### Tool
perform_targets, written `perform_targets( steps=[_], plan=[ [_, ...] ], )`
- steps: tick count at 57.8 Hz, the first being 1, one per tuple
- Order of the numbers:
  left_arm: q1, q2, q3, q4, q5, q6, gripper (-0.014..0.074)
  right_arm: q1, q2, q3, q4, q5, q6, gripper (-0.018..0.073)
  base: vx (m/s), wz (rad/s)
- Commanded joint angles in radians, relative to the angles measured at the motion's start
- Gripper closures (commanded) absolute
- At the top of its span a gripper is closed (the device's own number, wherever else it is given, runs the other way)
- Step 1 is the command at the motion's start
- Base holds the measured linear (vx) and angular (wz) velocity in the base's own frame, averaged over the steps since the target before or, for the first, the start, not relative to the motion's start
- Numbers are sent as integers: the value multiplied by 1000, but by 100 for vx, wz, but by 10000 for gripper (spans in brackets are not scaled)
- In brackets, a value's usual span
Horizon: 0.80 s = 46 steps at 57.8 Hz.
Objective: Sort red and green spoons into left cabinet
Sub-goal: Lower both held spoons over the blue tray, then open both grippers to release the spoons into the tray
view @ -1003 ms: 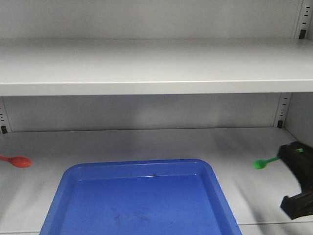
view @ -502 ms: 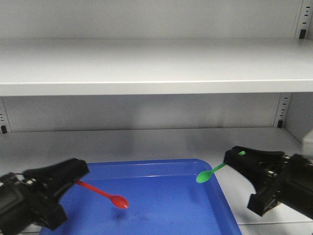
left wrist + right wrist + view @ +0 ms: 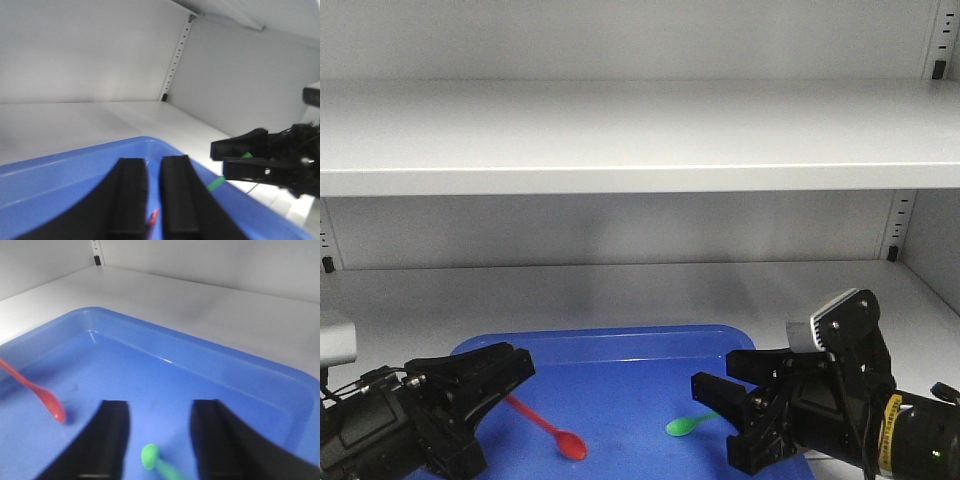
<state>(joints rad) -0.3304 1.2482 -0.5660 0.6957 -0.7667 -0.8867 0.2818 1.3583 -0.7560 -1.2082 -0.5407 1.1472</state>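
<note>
The red spoon slants down from my left gripper with its bowl low over the blue tray. The left jaws stand close together on the red handle. The green spoon lies with its bowl on the tray floor, just in front of my right gripper. In the right wrist view the right gripper is wide open, and the green spoon lies loose between its fingers. The red spoon shows at the left. The tray sits on the grey cabinet's lower shelf.
The cabinet's upper shelf hangs over both arms. Slotted rails run up the back corners. The right side wall stands close to the right arm. The tray's raised rim runs around both spoons.
Both grippers have come further over the tray and lower. The right gripper has opened and the green spoon now rests on the tray. The red spoon has dropped lower, still in the left gripper.
</note>
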Motion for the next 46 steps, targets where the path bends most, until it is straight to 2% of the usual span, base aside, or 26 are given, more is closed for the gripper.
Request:
perform_targets(
  steps=[1, 4, 10, 18, 46],
  plan=[
    [-8, -21, -37, -35, -22, 77, 162, 1, -24, -34, 40, -23, -8, 55, 0, 0],
    [-8, -21, -37, -35, 12, 153, 80, 0, -24, -34, 40, -24, -14, 22, 0, 0],
    [-8, -21, -37, -35, 22, 264, -11, 0, -24, -34, 40, -24, -31, 3, 0, 0],
    [-8, -21, -37, -35, -24, 356, -34, 0, -24, -34, 40, -24, -38, 3, 0, 0],
    [-8, -21, -37, -35, -47, 371, 68, 0, -24, -32, 37, -24, -37, 6, 0, 0]
  ],
)
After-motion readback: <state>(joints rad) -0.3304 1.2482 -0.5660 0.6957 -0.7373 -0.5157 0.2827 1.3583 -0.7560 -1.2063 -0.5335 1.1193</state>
